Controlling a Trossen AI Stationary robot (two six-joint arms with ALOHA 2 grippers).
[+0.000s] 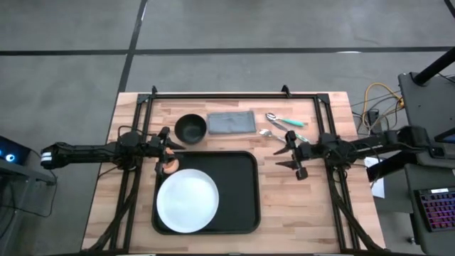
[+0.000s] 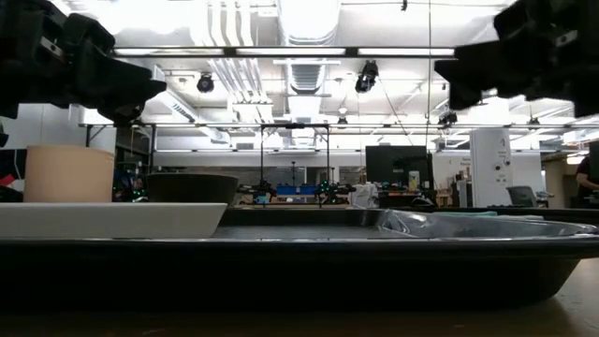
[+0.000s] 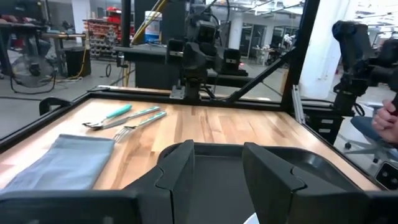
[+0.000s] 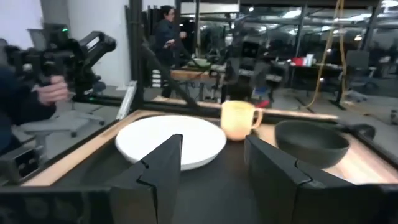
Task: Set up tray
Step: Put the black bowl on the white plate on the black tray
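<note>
Both arms are skinny dark jointed things, pretty much matte black all over. The left gripper [image 1: 168,151] and right gripper [image 1: 291,152] each have two chunky angular black fingers [image 3: 176,168], flat-faced and wedge-shaped. The left arm has a pale band near its base, with small blue lights beside it.

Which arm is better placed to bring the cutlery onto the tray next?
Right. The right gripper hangs open just beside the fork and spoon, while the left gripper sits across the tray by the mug.
</note>
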